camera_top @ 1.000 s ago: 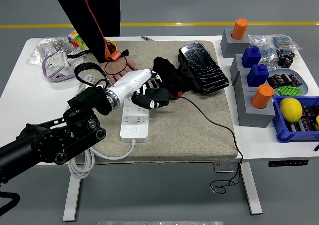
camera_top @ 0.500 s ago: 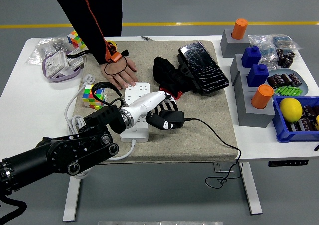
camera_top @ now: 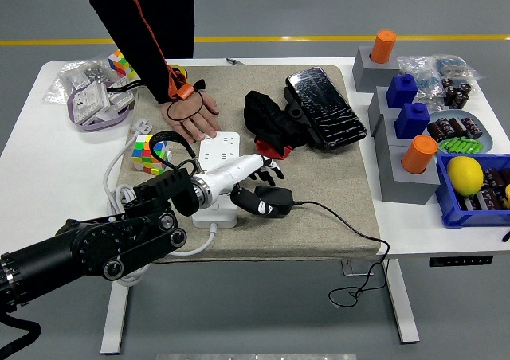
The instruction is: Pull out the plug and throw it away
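A white power strip (camera_top: 216, 149) lies on the beige mat (camera_top: 327, 185), its middle hidden by my left hand. My left hand (camera_top: 261, 177) reaches in from the lower left, just right of the strip, with its fingers (camera_top: 269, 167) spread. The black plug (camera_top: 271, 203) lies on the mat right below the hand, out of the strip. Its black cable (camera_top: 351, 221) runs right and drops over the table's front edge. A person's hand (camera_top: 195, 113) presses on the strip's far end. My right hand is out of view.
A Rubik's cube (camera_top: 148, 151) sits left of the strip. A black pouch (camera_top: 269, 117) and a shiny black pack (camera_top: 325, 107) lie at the mat's far side. Grey blocks with orange and blue pegs (camera_top: 406, 129) and a blue bin (camera_top: 472, 193) with a yellow ball stand at the right.
My left hand pulled the plug off the strip and carried it toward the near side and right. Its fingers have now spread and the plug rests on the mat.
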Action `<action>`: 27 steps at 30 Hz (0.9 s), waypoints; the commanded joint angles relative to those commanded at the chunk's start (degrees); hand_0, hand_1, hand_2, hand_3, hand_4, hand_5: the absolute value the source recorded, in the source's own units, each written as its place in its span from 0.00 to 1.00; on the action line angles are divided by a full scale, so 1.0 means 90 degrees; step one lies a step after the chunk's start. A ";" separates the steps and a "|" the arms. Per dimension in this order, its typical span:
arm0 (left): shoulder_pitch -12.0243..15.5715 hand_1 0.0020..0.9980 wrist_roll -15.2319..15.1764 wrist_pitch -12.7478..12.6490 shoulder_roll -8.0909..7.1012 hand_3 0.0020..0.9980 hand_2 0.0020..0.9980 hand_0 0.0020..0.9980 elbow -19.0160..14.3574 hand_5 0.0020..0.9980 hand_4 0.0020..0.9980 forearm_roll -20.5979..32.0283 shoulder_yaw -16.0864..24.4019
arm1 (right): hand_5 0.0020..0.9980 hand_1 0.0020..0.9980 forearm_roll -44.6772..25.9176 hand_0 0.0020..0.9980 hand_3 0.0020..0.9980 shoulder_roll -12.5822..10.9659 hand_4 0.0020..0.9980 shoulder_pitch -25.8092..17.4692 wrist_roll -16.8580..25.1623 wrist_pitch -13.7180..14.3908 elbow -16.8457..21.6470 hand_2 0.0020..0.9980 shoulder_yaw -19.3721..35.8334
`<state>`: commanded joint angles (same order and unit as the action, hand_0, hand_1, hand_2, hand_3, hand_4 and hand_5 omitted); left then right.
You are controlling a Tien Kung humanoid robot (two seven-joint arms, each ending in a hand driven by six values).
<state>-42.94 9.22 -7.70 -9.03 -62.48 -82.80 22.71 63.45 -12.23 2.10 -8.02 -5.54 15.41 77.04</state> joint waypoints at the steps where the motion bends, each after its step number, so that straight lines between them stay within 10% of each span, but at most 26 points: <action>1: 0.0006 1.00 -0.0001 -0.0008 -0.0004 1.00 1.00 0.97 -0.0007 0.54 1.00 -0.0032 0.0024 | 0.42 0.67 -0.0001 0.62 0.64 -0.0001 0.97 0.0001 0.0000 0.0000 0.0001 0.69 -0.0001; 10: 0.0493 1.00 0.0320 -0.0044 -0.0276 1.00 1.00 0.91 -0.0689 0.57 1.00 -0.0465 0.0837 | 0.42 0.67 0.0021 0.62 0.64 -0.0001 0.97 -0.0015 0.0005 0.0000 0.0007 0.69 0.0029; 11: 0.0596 0.66 0.0361 -0.0034 -0.0338 0.97 0.79 0.42 -0.0860 0.42 1.00 -0.0477 0.0984 | 0.42 0.67 0.0028 0.62 0.64 0.0001 0.97 -0.0021 0.0003 -0.0001 0.0005 0.69 0.0040; 16: 0.1244 0.66 0.0575 0.0081 -0.0783 0.97 0.79 0.42 -0.1933 0.42 1.00 -0.0397 0.1703 | 0.42 0.67 0.0071 0.62 0.64 0.0018 0.97 -0.0066 0.0002 -0.0015 -0.0003 0.69 0.0110; 17: 0.1366 0.26 0.0606 0.0095 -0.0873 0.69 0.35 0.18 -0.2155 0.21 0.71 -0.0384 0.1814 | 0.42 0.67 0.0082 0.62 0.64 0.0020 0.97 -0.0068 0.0002 -0.0015 -0.0001 0.69 0.0127; 22: 0.1933 0.26 0.0862 0.0260 -0.1297 0.69 0.35 0.18 -0.3058 0.21 0.71 -0.0351 0.2252 | 0.42 0.67 0.0104 0.62 0.64 0.0029 0.97 -0.0074 0.0006 -0.0012 0.0013 0.69 0.0193; 23: 0.2055 0.10 0.0989 0.0340 -0.1393 0.62 0.20 0.12 -0.3226 0.00 0.62 -0.0332 0.2319 | 0.42 0.67 0.0109 0.62 0.64 0.0029 0.97 -0.0073 0.0007 -0.0011 0.0016 0.69 0.0210; 27: 0.2401 0.10 0.1503 0.0665 -0.1614 0.62 0.20 0.12 -0.3576 0.00 0.62 -0.0376 0.2461 | 0.42 0.67 0.0130 0.62 0.64 0.0029 0.97 -0.0072 0.0007 -0.0011 0.0018 0.69 0.0239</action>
<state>-21.33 22.75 -1.72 -23.55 -94.66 -86.19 44.86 64.62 -11.97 1.45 -7.96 -5.64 15.57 79.19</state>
